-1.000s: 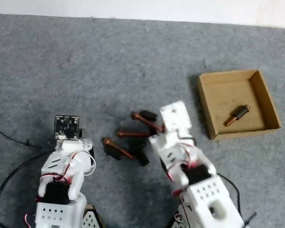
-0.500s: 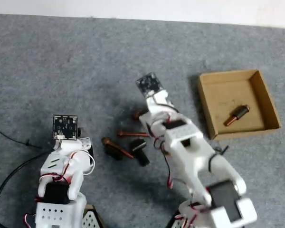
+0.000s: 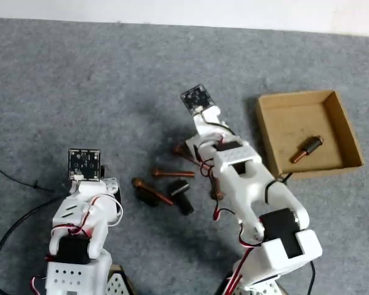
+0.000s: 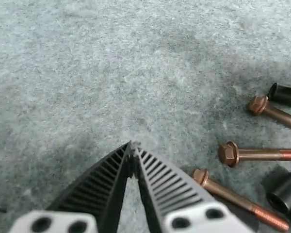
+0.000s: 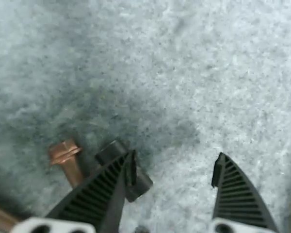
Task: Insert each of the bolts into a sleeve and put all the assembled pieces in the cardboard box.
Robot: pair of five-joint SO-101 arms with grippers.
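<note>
Risk, as judged: the right hand (image 5: pixel 175 160) stands wide open and empty over the loose parts at the centre of the high view. One finger tip lies over the edge of a black sleeve (image 5: pixel 141 180), which sits just beside a copper bolt (image 5: pixel 64 152). Whether that finger touches the sleeve cannot be told. Closing from here would catch the sleeve off-centre, so its round body could roll or slip clear, or the bolt could be pinched with it. The left hand (image 4: pixel 132 145), at lower left of the high view, is closed on nothing, near the loose bolts (image 4: pixel 256 154). The bolts are copper-coloured metal with flanged hexagonal heads and long smooth shanks. The sleeves are short, matt black, hollow cylinders. The counter (image 3: pixel 80 80) has a grey felt-like nap that probably damps rolling. The cardboard box (image 3: pixel 295 99), shallow and square, at centre right, holds one assembled piece (image 3: pixel 307 149).
</note>
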